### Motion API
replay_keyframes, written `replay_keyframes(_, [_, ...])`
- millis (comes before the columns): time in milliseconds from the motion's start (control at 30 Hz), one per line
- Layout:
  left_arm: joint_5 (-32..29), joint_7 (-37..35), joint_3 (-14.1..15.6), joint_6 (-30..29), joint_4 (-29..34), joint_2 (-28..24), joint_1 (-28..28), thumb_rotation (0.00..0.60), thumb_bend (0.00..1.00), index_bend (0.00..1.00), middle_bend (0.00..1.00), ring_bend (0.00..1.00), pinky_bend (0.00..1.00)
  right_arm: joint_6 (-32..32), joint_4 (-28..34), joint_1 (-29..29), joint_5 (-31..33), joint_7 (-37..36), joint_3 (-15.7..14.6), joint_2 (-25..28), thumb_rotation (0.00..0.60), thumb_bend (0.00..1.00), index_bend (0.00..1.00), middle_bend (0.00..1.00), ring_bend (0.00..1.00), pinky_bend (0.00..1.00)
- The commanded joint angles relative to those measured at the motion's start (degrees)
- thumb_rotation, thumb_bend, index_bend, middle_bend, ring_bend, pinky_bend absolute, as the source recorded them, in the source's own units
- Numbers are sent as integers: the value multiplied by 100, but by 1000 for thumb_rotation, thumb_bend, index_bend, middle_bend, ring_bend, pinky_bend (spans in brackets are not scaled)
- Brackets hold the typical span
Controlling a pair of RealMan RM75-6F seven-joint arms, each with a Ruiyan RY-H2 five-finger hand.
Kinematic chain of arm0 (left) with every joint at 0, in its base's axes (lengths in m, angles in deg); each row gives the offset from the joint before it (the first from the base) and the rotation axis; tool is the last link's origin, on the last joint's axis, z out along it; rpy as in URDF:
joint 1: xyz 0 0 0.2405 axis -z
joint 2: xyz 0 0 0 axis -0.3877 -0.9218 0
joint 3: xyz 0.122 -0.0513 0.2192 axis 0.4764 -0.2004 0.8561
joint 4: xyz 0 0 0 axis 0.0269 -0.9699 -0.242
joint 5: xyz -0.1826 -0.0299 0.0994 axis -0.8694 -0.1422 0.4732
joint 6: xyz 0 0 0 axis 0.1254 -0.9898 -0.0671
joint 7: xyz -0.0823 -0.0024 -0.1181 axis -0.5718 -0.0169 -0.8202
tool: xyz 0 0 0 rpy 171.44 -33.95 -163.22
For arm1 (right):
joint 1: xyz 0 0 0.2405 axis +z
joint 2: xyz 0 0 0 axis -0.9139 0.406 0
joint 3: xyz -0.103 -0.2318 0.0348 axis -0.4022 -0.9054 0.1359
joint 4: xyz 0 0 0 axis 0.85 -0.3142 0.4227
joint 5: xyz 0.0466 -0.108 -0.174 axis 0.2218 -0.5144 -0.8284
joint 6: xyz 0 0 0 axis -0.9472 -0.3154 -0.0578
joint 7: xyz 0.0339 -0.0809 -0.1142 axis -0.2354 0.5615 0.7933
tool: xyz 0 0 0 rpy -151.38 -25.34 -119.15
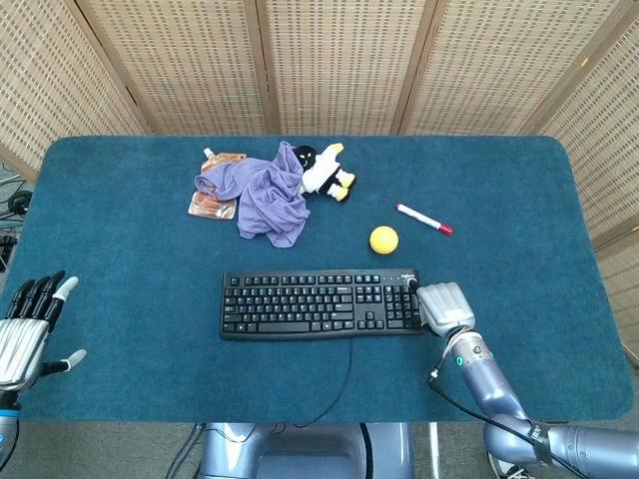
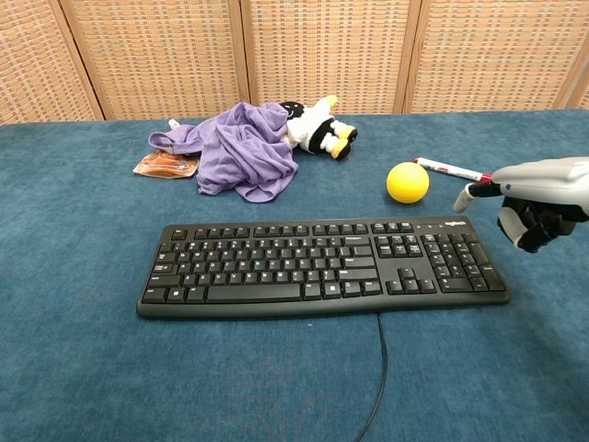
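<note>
Now the right hand (image 1: 443,305) hangs at the right end of the black computer keyboard (image 1: 319,303), fingers curled under w/ nothing in them, one fingertip out over the top-right corner. Keyboard lies mid-table on the blue carpet-covered table (image 1: 130,259). Left hand (image 1: 22,334) at the left edge, fingers spread, holding nothing. Yellow ball (image 1: 383,239) nr keyboard's far side.

No lettering can be read with certainty: the keyboard (image 2: 322,267) bears a small pale brand mark at its 2 o'clock corner and white key legends, all too small to make out.
</note>
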Motion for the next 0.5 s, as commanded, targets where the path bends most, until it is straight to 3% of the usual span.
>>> replay_keyframes(33, [-7,-12,-2,8,-3,-3,3,600,34,0,0,0,0,33,-72,114,118,50,-4,-82,600,956,153,712,637,429])
replay_keyframes(500, [-71,-55,-12,74,-20,-12,28,600,34,0,0,0,0,75,-198,617,679,166,19,-209,600,969,153,712,637,430])
